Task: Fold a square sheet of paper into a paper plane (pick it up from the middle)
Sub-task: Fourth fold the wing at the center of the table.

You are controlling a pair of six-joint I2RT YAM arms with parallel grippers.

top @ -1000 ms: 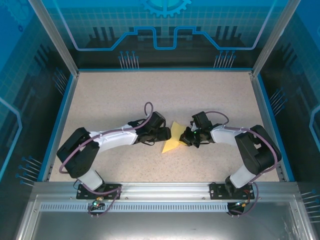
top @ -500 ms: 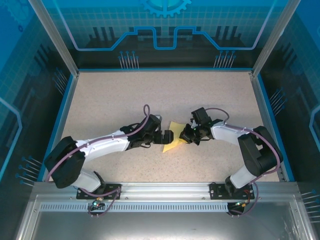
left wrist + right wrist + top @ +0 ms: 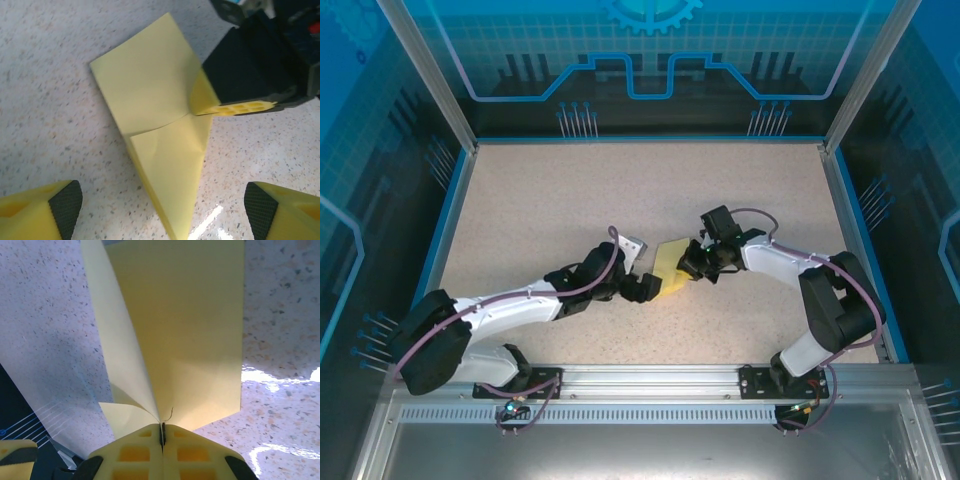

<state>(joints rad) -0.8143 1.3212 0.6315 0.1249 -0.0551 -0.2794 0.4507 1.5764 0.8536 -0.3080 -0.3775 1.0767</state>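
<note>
**Mid-fold, one side pinched**

Top view: yellow paper [image 3: 668, 265], part-folded, in the middle of the surface [image 3: 540, 200]. The left pincer [image 3: 642, 290] is at its 7 o'clock, the right pincer [image 3: 689, 269] at 3 o'clock.

Left wrist view: left jaws spread wide, empty, straddling the paper's tip. The right one nips the 2 o'clock edge, probably to lift a flap for folding.

Right wrist view: clamped shut on that edge, layers splaying apart.

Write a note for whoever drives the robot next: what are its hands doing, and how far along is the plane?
Right hand: shut, pinching one edge of the yellow paper.
Left hand: open, a finger on each side of the paper's pointed end, gripping nothing.
Paper: mid-table, between the hands.
Done: a few folds.
Left: the remaining folds; it's no finished dart yet.
</note>
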